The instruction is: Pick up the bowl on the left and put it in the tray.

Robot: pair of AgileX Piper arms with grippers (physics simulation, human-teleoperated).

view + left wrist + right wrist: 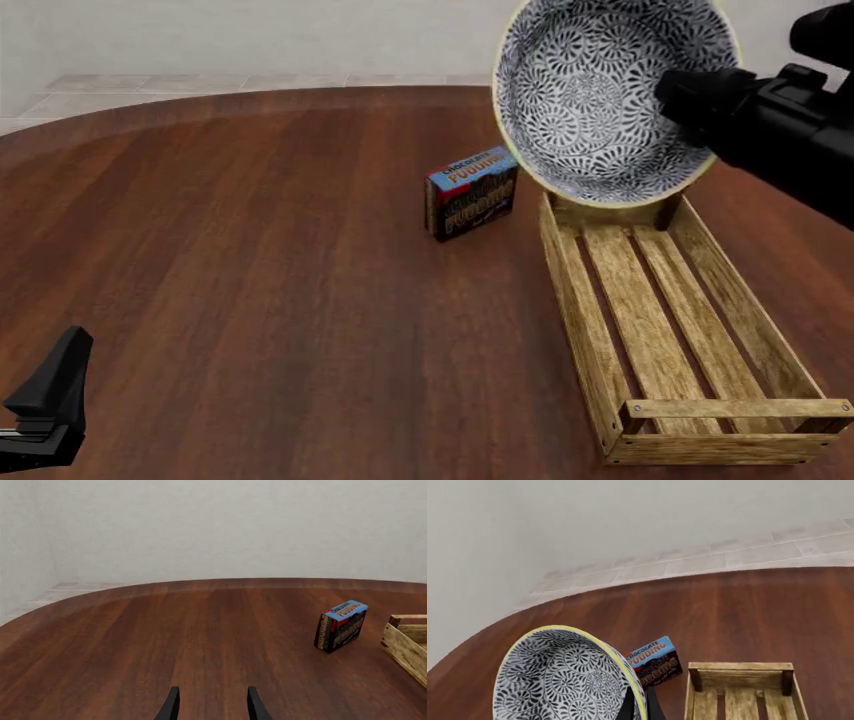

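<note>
The bowl [601, 100], white with a dense dark blue floral pattern and a pale rim, hangs tilted on its side in the air above the far end of the tray [574, 300]. My right gripper [678, 95] is shut on its rim. In the right wrist view the bowl [560, 680] fills the near corner, with the gripper [639, 707] pinching its rim and the tray's end rail [740, 667] to the right. The tray is a long light-wood slatted crate at the right. My left gripper [54, 390] sits low near the table's front left edge, open [212, 705] and holding nothing.
A small blue-topped chocolate pudding box [471, 193] stands upright just left of the tray's far end, seen also in the left wrist view [341, 625] beside the tray's corner [403, 645]. The table is dark wood with a rounded far edge [267, 95].
</note>
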